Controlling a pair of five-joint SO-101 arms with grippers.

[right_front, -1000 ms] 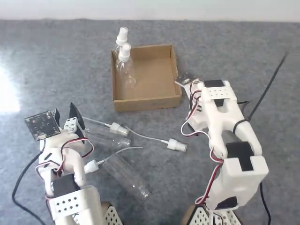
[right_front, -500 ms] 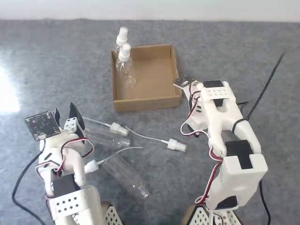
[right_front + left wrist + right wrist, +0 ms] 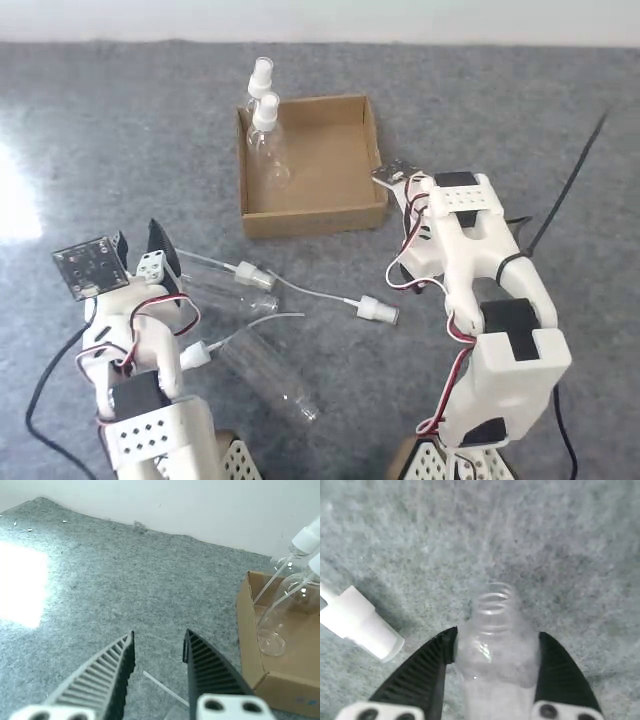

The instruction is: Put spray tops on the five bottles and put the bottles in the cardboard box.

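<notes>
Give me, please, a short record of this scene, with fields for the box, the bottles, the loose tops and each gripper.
box: brown cardboard box, open, on grey felt surface
at box: two upright clear plastic bottles with white spray tops, far left corner
lying: two open clear bottles
loose tops: white spray top with thin tube; two more spray tops
left gripper: open, empty
right gripper: shut on uncapped clear bottle

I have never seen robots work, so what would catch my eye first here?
The cardboard box at the far middle of the grey mat, two capped bottles at its far left corner. Nearer, the right gripper grips a clear uncapped bottle, a loose spray top lying beside it.
</notes>
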